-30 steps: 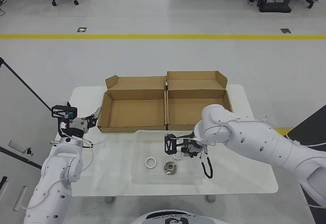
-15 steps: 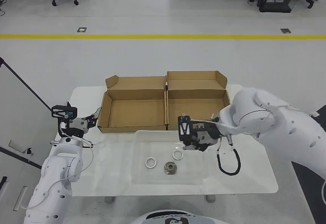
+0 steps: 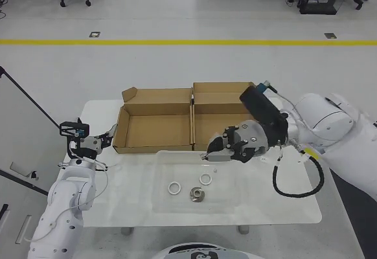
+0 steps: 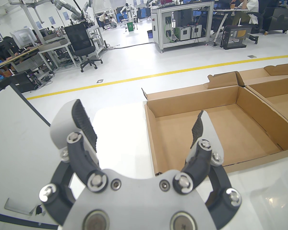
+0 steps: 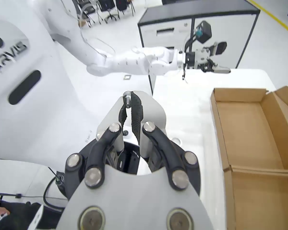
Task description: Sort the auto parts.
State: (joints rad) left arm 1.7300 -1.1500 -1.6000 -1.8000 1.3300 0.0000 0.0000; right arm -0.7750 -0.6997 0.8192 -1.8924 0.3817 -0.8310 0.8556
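My right gripper (image 3: 209, 155) (image 5: 129, 103) is shut on a small threaded metal bolt (image 5: 127, 99) and hangs at the near edge of the right cardboard box (image 3: 226, 129), above the clear tray (image 3: 175, 162). In the tray lie two white rings (image 3: 206, 179) (image 3: 174, 188) and a grey metal hub (image 3: 195, 193). At the table's left edge my left gripper (image 3: 104, 138) (image 4: 141, 125) stands open with nothing in it, beside the left cardboard box (image 3: 155, 126) (image 4: 206, 130).
The two open cardboard boxes stand side by side at the back of the white table (image 3: 292, 194), their flaps up. A black cable (image 3: 292, 188) loops from the right arm over the table. A dark-framed cabinet (image 3: 7, 123) stands left of the table.
The right gripper has lifted out of the tray and swung back and right toward the right box, its wrist turning over. One white ring it covered now shows. The left arm has kept still.
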